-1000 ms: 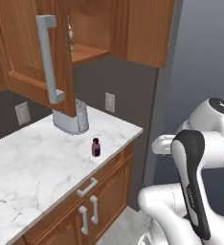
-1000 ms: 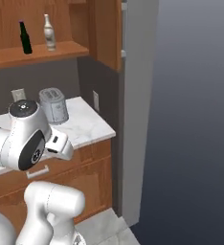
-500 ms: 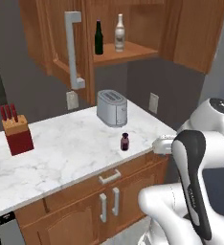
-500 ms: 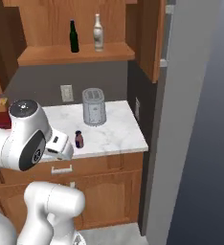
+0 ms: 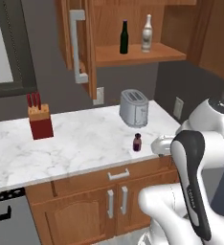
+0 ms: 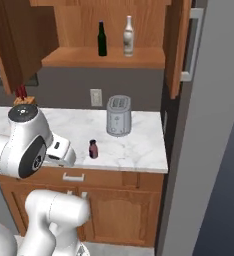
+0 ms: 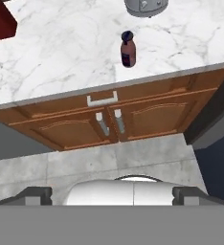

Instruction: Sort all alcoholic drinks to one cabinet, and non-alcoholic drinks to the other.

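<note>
Two alcoholic drinks stand upright on the open upper cabinet's shelf: a dark green bottle and a pale whitish bottle. A non-alcoholic drink, the short dark purple bottle, stands near the marble counter's front edge. My gripper is open and holds nothing. It points down at the lower cabinet fronts, and the purple bottle is far up the hand view. In the left base view my hand sits just right of that bottle.
A silver toaster stands behind the purple bottle. A red knife block is at the counter's left. The cabinet door hangs open left of the shelf, another door on its right. A tall grey panel bounds the counter's right.
The whole picture has shifted because the base moved, so the counter and open cabinet now face the cameras squarely. The bottles have not moved. The gripper stays open.
</note>
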